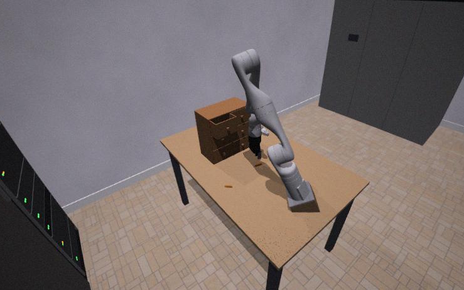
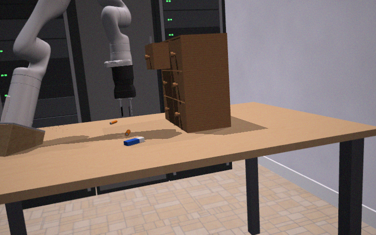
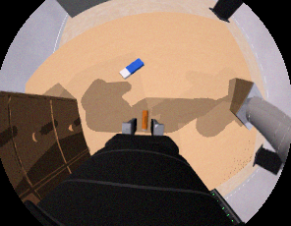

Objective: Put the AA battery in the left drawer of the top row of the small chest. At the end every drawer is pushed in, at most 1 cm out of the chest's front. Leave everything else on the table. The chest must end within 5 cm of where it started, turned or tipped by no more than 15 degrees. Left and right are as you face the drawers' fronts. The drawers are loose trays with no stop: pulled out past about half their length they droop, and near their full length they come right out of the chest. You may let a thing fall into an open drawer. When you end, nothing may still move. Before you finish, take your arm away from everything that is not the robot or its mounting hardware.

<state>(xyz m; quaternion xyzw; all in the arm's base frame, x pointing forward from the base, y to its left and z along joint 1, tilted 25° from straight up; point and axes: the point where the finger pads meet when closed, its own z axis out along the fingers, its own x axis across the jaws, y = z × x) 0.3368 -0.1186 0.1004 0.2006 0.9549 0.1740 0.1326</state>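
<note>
An orange cylinder, seemingly the AA battery (image 1: pixel 258 164) (image 2: pixel 127 132) (image 3: pixel 145 119), lies on the table in front of the chest. A second, similar orange cylinder (image 1: pixel 228 186) (image 2: pixel 113 122) lies farther to the left; which one is the AA is hard to tell by looks. My gripper (image 1: pixel 258 155) (image 2: pixel 126 113) (image 3: pixel 144 124) points down above the first cylinder, partly open and empty, its fingers on either side in the wrist view. The brown chest (image 1: pixel 205 140) (image 2: pixel 206 81) (image 3: pixel 39 133) stands upright. Its top left drawer (image 1: pixel 221 132) (image 2: pixel 160 56) is pulled part way out; the others look shut.
A blue and white eraser (image 2: pixel 134 141) (image 3: pixel 132 68) lies to the right of the first cylinder as one faces the chest. The arm's base (image 1: pixel 304 201) (image 2: pixel 11 140) stands on the table (image 1: pixel 319 176) (image 2: pixel 285 128) opposite the chest. The open drawer juts out higher than my fingertips.
</note>
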